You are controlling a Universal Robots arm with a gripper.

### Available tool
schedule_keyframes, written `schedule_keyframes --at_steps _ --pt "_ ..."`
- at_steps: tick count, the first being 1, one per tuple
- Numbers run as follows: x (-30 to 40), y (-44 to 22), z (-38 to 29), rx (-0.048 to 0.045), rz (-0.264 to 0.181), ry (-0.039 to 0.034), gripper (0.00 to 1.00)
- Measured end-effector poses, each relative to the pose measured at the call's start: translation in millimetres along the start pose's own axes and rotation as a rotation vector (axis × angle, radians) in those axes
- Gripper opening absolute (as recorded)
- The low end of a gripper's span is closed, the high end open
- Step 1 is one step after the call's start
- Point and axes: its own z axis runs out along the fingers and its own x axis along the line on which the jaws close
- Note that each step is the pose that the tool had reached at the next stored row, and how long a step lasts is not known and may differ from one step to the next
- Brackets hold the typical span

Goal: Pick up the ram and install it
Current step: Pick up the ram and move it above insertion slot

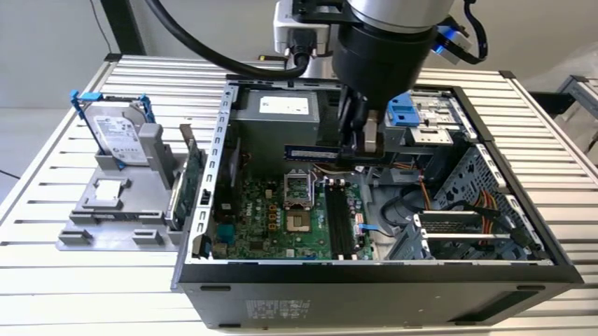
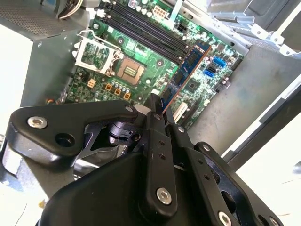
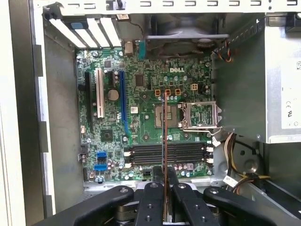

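Observation:
My gripper hangs over the open computer case, shut on one end of the ram, a thin dark blue stick. The stick pokes out level toward the exterior view's left, well above the motherboard. In the second wrist view the ram slants away from the black fingers, over the board. In the first wrist view the ram is seen edge-on as a thin line rising from the gripper, crossing the black memory slots. In the exterior view the memory slots lie below and nearer the camera than the stick.
The silver power supply sits in the case's far left corner. Beside the slots are the CPU socket and orange cables. Outside the case, at the exterior view's left, a hard drive in a blue frame and a green expansion card stand on a grey holder.

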Motion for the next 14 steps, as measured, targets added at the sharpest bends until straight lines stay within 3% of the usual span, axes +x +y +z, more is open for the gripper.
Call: schedule_keyframes --at_steps 14 --pt "-0.3 -4.5 0.0 0.0001 0.0 0.0 0.0"
